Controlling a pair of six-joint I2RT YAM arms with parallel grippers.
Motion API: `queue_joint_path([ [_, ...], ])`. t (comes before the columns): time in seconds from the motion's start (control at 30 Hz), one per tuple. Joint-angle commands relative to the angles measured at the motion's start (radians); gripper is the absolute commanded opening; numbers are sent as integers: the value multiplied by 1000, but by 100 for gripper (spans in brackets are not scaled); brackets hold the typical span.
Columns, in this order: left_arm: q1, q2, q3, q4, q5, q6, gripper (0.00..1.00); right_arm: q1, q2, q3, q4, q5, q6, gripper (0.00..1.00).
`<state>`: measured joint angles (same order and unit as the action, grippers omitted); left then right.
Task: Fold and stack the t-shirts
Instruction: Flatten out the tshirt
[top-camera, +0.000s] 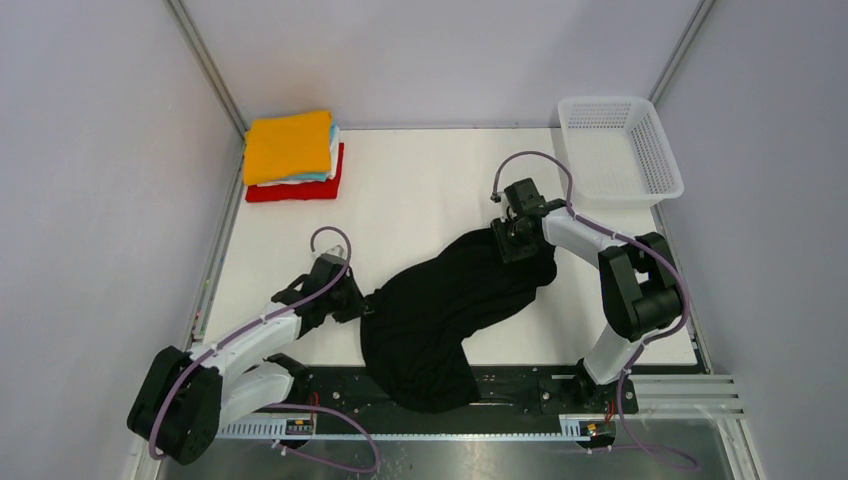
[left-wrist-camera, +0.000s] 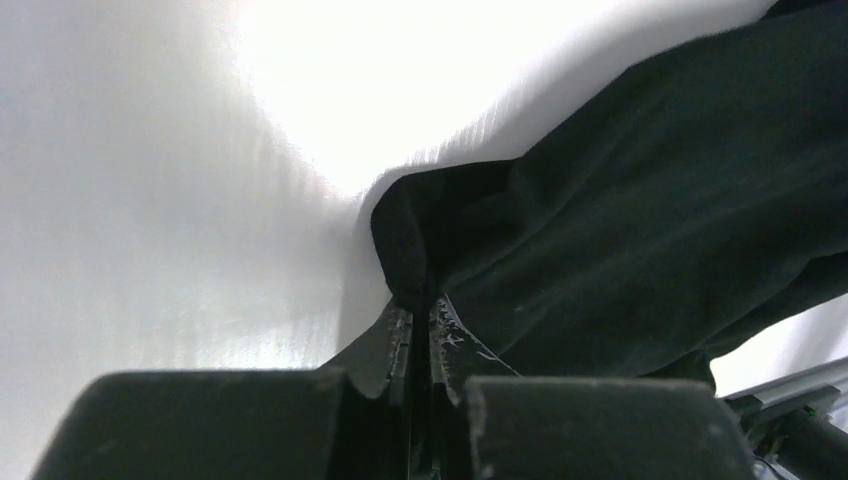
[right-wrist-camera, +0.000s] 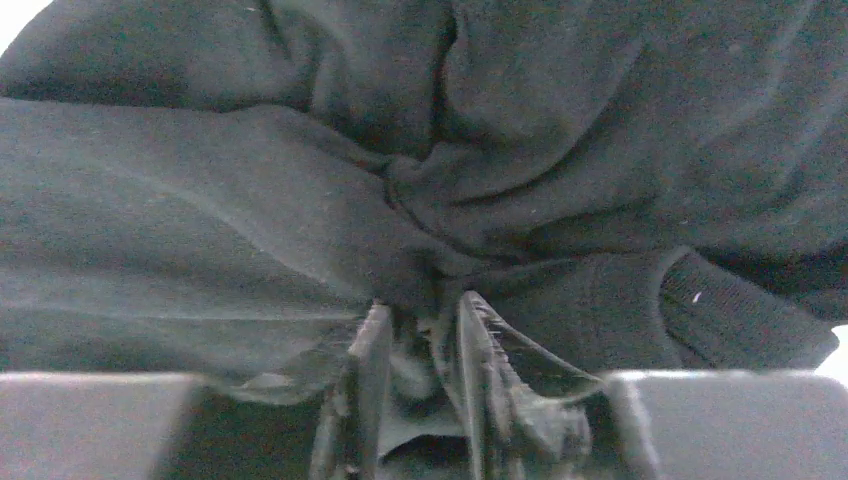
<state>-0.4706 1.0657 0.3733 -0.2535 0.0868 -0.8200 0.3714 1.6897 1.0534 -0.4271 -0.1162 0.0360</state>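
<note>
Pinching a thin edge of the black t-shirt (left-wrist-camera: 620, 200), with the fingers of the left gripper (left-wrist-camera: 418, 308) pressed almost together; clamping a thicker bunch of the same cloth in the right gripper (right-wrist-camera: 420, 315), fingers slightly apart around it. Stretched crumpled between both across the table (top-camera: 420, 180), near end over the front edge. Beyond: four folded t-shirts (top-camera: 292, 160) in one stack at the far left, orange on top, red at the bottom, and one basket (top-camera: 620, 150) far right.
</note>
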Motion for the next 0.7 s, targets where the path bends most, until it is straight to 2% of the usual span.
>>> queue_joint_path([
  [0.0,-3,-103,76,-83,-118,47,0,3,32,56,-68,107,19,24],
  [0.1,-3,-169,110,-107,-159,70,0,3,-3,50,-63,160,43,9],
  [0.2,-3,-234,158,-114,-174,96,0,3,-118,16,-21,208,67,0],
  [0.43,-3,-355,362,-127,-199,184,0,3,-555,-55,69,263,80,0],
  [0.67,-5,-476,654,-113,-127,282,0,4,-926,60,5,126,37,0],
])
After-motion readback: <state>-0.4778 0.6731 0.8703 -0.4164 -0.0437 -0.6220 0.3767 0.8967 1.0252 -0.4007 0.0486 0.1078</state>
